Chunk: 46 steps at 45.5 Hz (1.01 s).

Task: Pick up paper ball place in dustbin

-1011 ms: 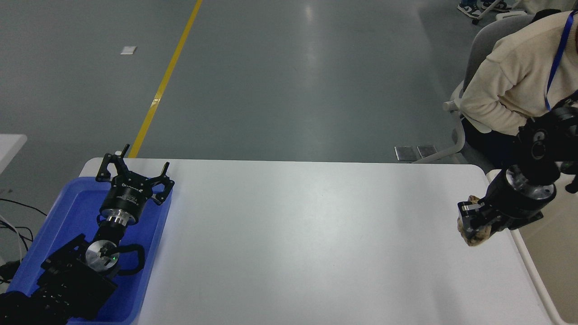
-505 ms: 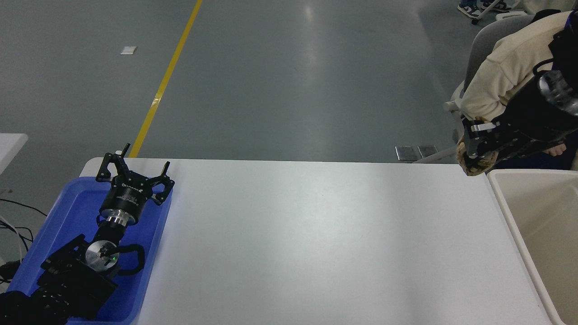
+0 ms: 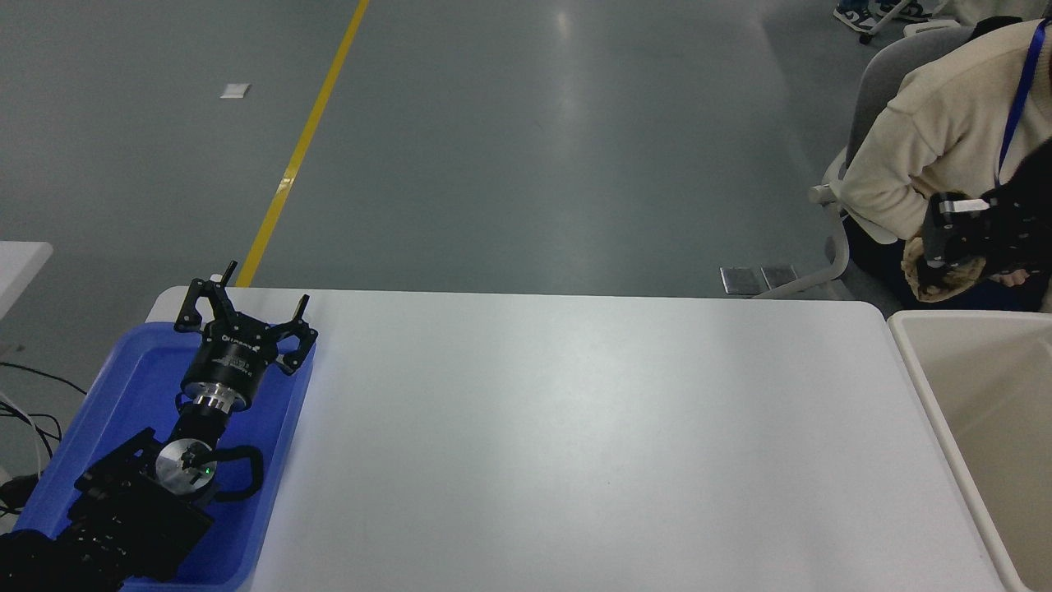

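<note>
Right claw is gripping the paper ball above the dustbin, a seated person sitting just behind; left claw is hanging wide over the blue tray.

Tan, crumpled paper ball, pinched in the right gripper and raised above the far rim of the cream-beige rectangular dustbin, which stands open just beside the white table's right edge, partly cropped.
</note>
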Tool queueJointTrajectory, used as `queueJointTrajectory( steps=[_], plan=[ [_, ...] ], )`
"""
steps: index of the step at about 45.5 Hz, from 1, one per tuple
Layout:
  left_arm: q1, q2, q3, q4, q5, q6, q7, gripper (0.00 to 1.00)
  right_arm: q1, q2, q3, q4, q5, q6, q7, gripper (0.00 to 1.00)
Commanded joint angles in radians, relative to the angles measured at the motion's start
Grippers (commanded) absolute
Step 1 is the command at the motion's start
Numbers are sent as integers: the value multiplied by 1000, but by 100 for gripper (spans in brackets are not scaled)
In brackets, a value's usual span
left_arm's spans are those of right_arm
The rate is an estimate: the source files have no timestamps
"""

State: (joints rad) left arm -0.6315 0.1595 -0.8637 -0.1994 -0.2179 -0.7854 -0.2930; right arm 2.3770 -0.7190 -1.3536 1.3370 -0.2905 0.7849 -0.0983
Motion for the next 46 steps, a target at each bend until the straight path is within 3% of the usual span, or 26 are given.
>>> queueJointTrajectory(
  steps=[1,7,18,25,31,46],
  plan=[
    [1,0,0,0,0,0,0,100,-232,-135,-38,-237,-16,0,0,0],
    [-1,0,0,0,0,0,0,100,-563,-143,59,-419,8,0,0,0],
    [-1,0,-1,0,0,0,0,100,-1221,-122,505,-760,33,-441,0,0],
    [-1,0,-1,0,0,0,-2,100,-1632,132,772,-1213,22,-630,2,0],
    [1,0,-1,0,0,0,-2,100,-1762,289,814,-1435,19,-705,2,0],
    [1,0,-3,0,0,0,-2,100,-1808,331,812,-1446,17,-813,2,0]
  ],
)
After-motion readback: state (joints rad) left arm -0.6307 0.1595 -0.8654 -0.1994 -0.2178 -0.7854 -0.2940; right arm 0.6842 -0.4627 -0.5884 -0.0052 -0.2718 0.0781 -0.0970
